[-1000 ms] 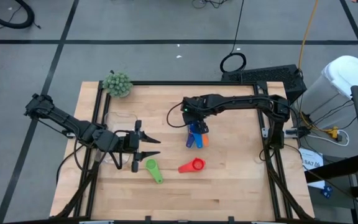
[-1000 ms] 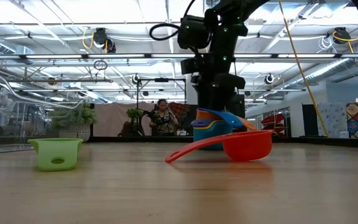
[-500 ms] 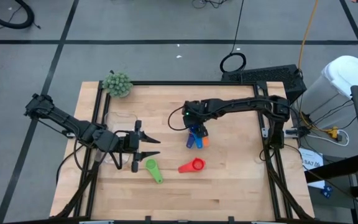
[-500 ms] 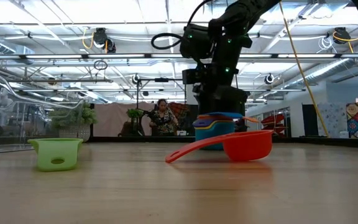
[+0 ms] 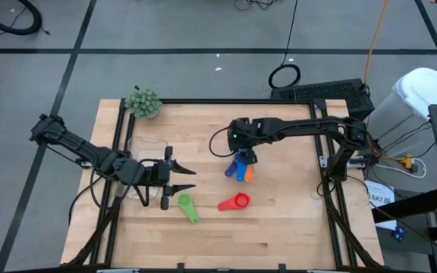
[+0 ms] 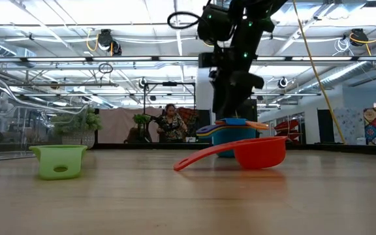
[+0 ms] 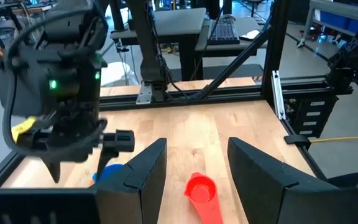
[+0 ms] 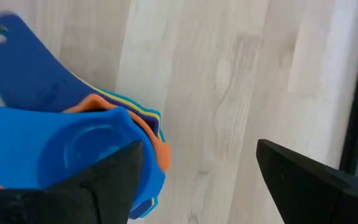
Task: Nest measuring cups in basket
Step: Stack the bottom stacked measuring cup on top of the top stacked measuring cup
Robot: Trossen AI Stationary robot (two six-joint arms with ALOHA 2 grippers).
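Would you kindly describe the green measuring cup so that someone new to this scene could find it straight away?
Start at the wooden table and look to its front left part, where the left arm's open tool waits. Well below the tool's tips lies the small green plastic measuring cup, alone, handle pointing away from the tool. The red plastic cup lies apart to its right, and only this scoop is green.

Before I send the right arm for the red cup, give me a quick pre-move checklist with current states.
1. Right end effector open, empty: ok.
2. Nested stack of cups sitting flat on the table: ok.
3. Red measuring cup lying free, upright: ok.
4. Green measuring cup clear of the red one: ok.
5. Left end effector open, parked high above the table: ok.
6. Stack inside basket: not ok, it stands on bare wood.
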